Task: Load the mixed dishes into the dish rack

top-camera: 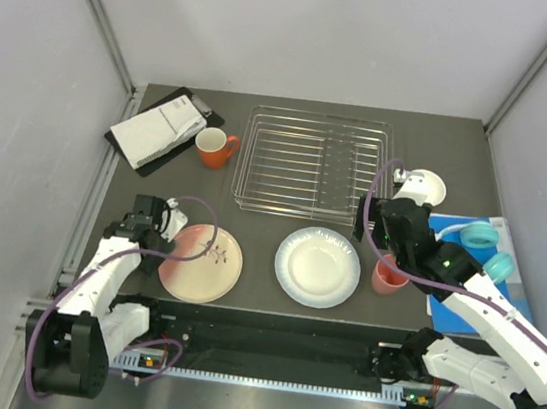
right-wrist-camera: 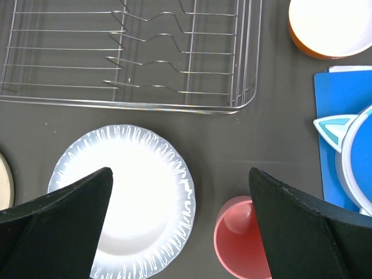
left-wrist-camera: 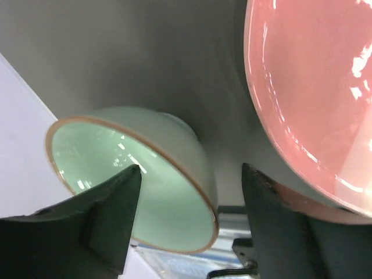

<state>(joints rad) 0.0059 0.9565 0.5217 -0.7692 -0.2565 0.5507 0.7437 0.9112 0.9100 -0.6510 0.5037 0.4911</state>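
Observation:
The silver wire dish rack (top-camera: pixel 314 165) stands at the back middle and shows in the right wrist view (right-wrist-camera: pixel 128 58). The orange mug (top-camera: pixel 215 147) stands left of it. The pink-and-cream plate (top-camera: pixel 202 263), white plate (top-camera: pixel 318 266) and salmon-pink cup (top-camera: pixel 388 276) lie along the front. My left gripper (top-camera: pixel 162 225) is open and low at the pink plate's left edge. In its wrist view the mint green bowl (left-wrist-camera: pixel 133 180) has its wall between the fingers (left-wrist-camera: pixel 110 215). My right gripper (right-wrist-camera: pixel 180 192) is open and empty above the white plate (right-wrist-camera: pixel 125 197) and the cup (right-wrist-camera: pixel 241 241).
A black-and-white booklet (top-camera: pixel 157 134) lies at the back left. A white bowl with an orange outside (top-camera: pixel 424 187) sits right of the rack. Turquoise ring-shaped items (top-camera: pixel 478 235) rest on a blue mat (top-camera: pixel 452 304) at the right. Grey walls enclose the table.

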